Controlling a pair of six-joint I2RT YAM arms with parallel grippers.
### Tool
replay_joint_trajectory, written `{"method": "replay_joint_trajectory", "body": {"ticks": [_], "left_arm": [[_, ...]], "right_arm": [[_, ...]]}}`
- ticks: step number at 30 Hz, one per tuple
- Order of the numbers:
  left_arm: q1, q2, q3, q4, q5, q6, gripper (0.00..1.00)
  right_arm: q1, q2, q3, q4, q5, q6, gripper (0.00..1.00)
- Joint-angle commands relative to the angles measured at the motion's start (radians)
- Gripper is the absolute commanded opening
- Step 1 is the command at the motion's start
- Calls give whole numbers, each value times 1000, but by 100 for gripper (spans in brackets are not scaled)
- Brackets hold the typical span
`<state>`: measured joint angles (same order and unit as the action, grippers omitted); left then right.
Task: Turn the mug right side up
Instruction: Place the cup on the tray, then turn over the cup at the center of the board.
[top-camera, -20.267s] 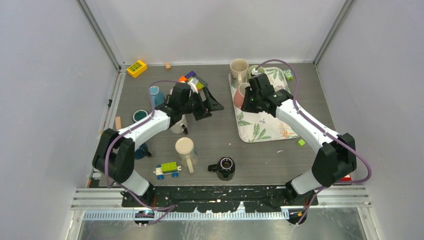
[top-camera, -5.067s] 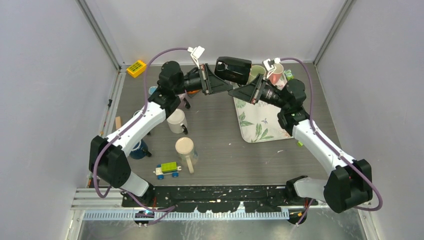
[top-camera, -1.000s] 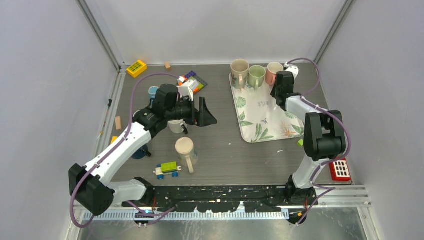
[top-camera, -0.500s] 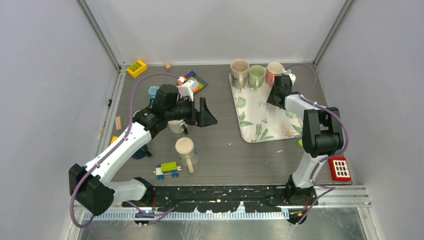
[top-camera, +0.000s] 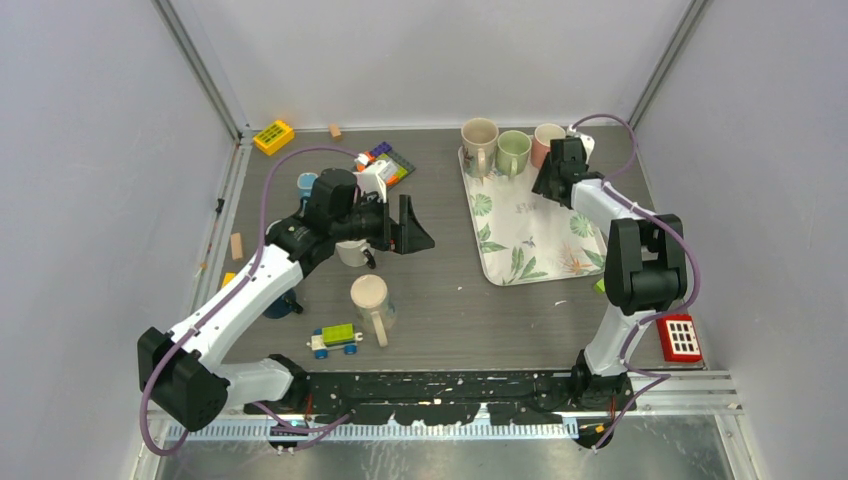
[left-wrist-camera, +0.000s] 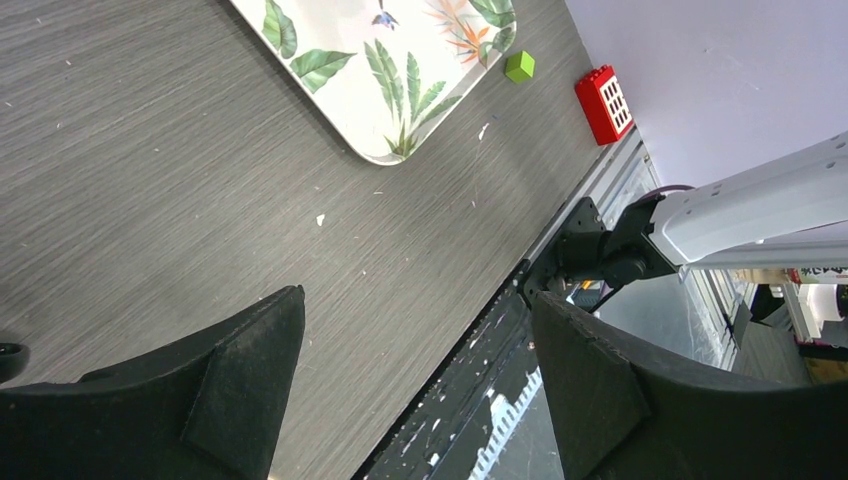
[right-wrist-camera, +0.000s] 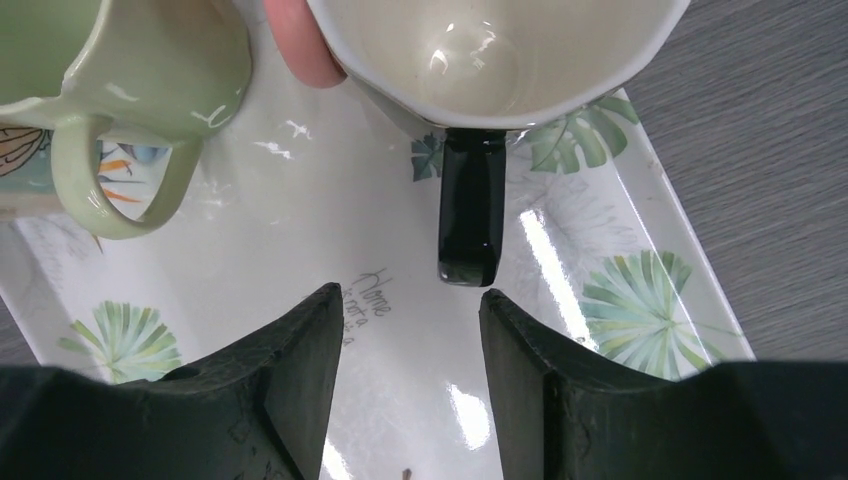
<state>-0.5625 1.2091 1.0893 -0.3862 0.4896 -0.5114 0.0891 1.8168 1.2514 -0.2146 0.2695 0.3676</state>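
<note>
Now the mug (right-wrist-camera: 500, 60) stands upright on the tray (right-wrist-camera: 620, 300), right jaws half open, empty, facing its handle (right-wrist-camera: 470, 205); left jaws wide open, empty, above the worktop (left-wrist-camera: 200, 200).

The grey bench (top-camera: 450, 290) carries a leaf-print tray (top-camera: 530, 250) at right rear. A green cube (left-wrist-camera: 519, 66) lies near the tray's front corner, with a red block (top-camera: 679, 337) further front. A yellow block (top-camera: 273, 136) occupies the left rear corner. A toy car (top-camera: 335, 340) stands near the front edge.
</note>
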Motion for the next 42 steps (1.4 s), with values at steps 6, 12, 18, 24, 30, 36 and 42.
{"method": "replay_joint_trajectory", "body": {"ticks": [6, 12, 18, 24, 30, 36, 42], "left_arm": [[1, -35, -10, -24, -64, 20, 87], [2, -81, -61, -60, -292, -26, 91], [1, -105, -82, -180, -675, -129, 97], [1, -93, -85, -256, -936, -277, 100], [6, 11, -52, -310, -1043, -418, 100], [44, 118, -25, -326, -1026, -531, 100], [56, 211, 10, -255, -973, -531, 100]], "right_arm": [[0, -111, -14, -70, 1, 77, 71], [75, -202, -68, -123, -16, 140, 92], [259, -243, -84, -155, 2, 179, 100], [341, -269, -103, -146, -66, 216, 100], [344, -283, -122, -132, -148, 223, 100], [344, -269, -135, -121, -188, 222, 100], [344, -261, -128, -114, -203, 205, 100]]}}
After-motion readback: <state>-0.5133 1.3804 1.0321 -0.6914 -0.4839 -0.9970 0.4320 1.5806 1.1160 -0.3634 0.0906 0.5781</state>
